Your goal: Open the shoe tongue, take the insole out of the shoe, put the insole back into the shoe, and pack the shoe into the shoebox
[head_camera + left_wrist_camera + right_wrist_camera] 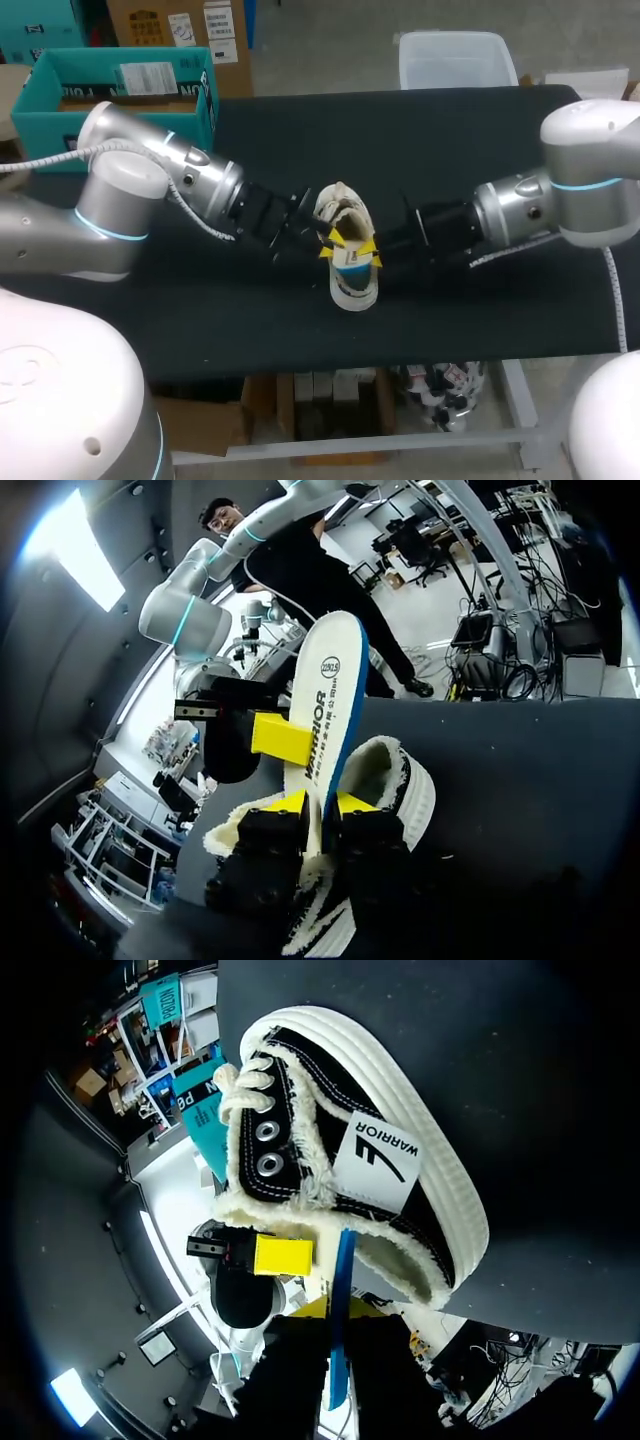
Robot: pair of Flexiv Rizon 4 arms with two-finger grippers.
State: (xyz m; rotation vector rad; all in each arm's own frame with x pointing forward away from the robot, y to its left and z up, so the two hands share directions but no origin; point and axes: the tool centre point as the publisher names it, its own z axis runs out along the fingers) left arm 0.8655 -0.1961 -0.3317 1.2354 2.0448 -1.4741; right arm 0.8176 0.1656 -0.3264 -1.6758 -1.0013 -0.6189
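Left pincer [320,805]: I held it clamped narrow on 1 insole [325,695], which stood on edge at the fleecy opening of 1 shoe [343,205]. Right pincer [338,1310]: I gripped the same insole from 3 o'clock. Shoe sat mid-table [480,150]. Teal shoebox [40,125]: 10 o'clock, well apart.

Lower end of insole [325,700] was hidden behind left gripper [322,802], as was much of shoe [405,780]; left arm [150,190] covered shoebox [40,125] near corner.
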